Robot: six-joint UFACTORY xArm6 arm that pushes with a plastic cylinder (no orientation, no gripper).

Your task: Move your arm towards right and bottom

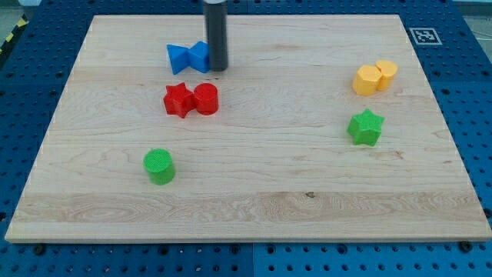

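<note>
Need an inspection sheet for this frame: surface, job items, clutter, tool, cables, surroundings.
Surface: wooden board, flat, light grain.
Job's things: my tip at the view's top, against the right side of the blue cube.
Clutter: two red blocks touching, just below the blue ones; green cylinder lower left; two yellow blocks touching at right; green star below them.
Grippers: none fitted, only a dark rod.
Cables: nothing seen.
Surroundings: blue perforated table; printed marker tag at the board's top right corner.

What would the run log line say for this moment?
my tip: against right edge of blue cube | red block pair: below tip | move right and bottom: pending
</note>
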